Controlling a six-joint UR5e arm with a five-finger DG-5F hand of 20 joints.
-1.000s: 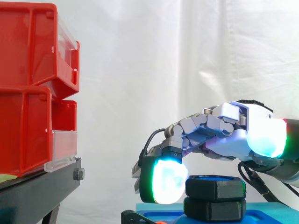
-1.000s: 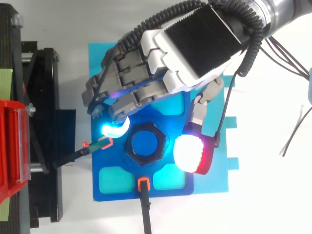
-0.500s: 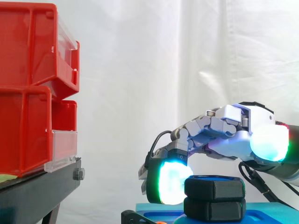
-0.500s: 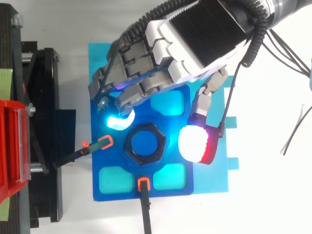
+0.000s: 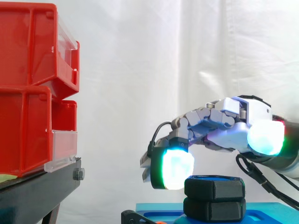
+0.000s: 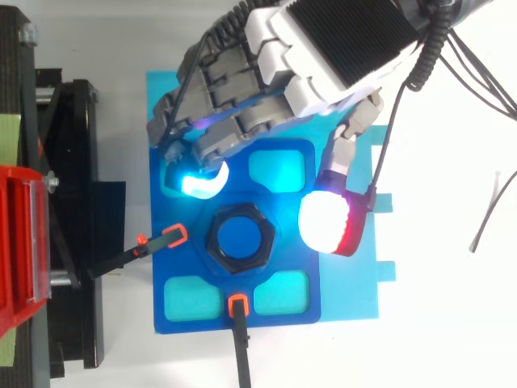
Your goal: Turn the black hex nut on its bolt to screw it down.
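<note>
While the red bins (image 5: pixel 28 88) and their black stand (image 5: pixel 39 189) fill the left edge of the side view, the work itself sits low and right of centre. From above, a dark blue fixture plate (image 6: pixel 182 319) lies on a lighter blue sheet (image 6: pixel 359 295). Two orange-tipped clips, one (image 6: pixel 171 236) at the plate's left and one (image 6: pixel 237 305) at its lower edge, point in toward the middle. The black hex nut (image 6: pixel 216 242) sits there, ringing the blue bolt (image 6: pixel 241 238). In the side view the nut (image 5: pixel 215 188) rides directly on top of a second black hex piece (image 5: pixel 215 208).

Up and to the right, the hand (image 6: pixel 339 40) hovers over the plate, fingers loosely bent and spread wide, holding nothing. A cyan fingertip pad (image 6: pixel 202 182) hangs above and left of the nut, and the thumb pad (image 6: pixel 327 226) glows white and red just to its right. Neither appears to touch it.

This looks like a regrasp between turns. The next move calls for lowering until the pads are level with the nut's flats, closing on opposite sides, then rotating the wrist to drive it down.
</note>
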